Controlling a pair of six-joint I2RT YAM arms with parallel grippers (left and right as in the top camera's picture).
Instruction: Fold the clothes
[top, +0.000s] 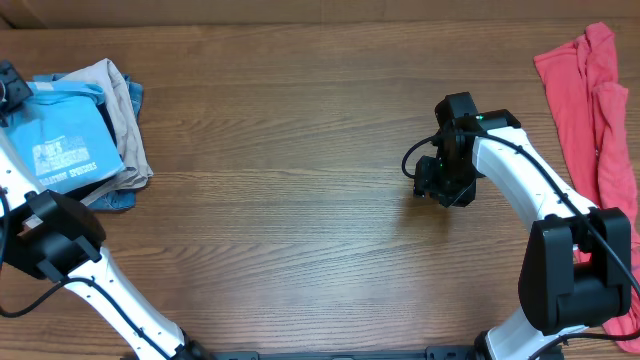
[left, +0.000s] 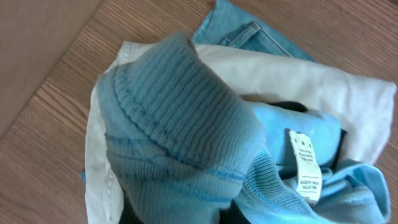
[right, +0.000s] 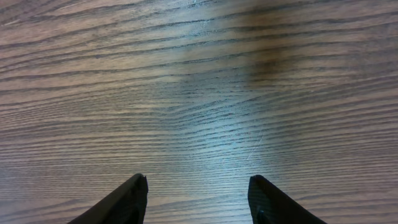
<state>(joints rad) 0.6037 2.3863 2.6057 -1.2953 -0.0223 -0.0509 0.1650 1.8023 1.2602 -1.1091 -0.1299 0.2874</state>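
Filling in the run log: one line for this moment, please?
T-shirt folded atop garment pile | left gripper shut at its collar | right gripper open, empty, over table

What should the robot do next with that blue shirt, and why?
Probably open the left gripper and lift away: the light blue T-shirt already lies folded on the stack of garments, its collar seemingly pinched there, while the right gripper hangs open over the table.
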